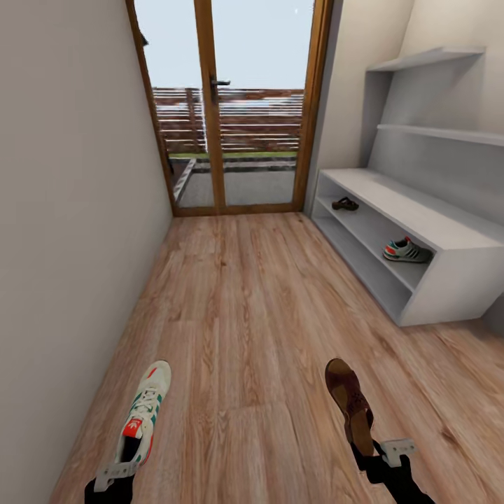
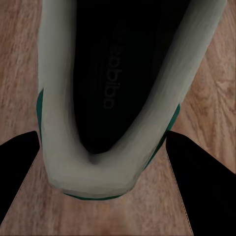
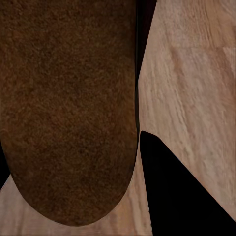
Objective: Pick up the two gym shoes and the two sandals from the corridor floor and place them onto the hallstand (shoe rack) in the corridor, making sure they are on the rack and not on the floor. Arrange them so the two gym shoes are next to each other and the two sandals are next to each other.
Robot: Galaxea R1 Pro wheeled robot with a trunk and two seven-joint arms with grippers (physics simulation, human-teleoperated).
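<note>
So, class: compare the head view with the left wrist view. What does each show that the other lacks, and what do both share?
Head view alone: the hallstand with a gym shoe and a sandal on its lower shelf, the glass door, and the right gripper holding a second sandal.

Left wrist view alone: the printed lettering on the insole of the held shoe.

Both: the left gripper shut on the near gym shoe, above the corridor floor.

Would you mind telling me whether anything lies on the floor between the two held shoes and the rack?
Nothing visible does. The plank floor is bare between the gym shoe in the left gripper, the sandal in the right gripper and the hallstand.
</note>
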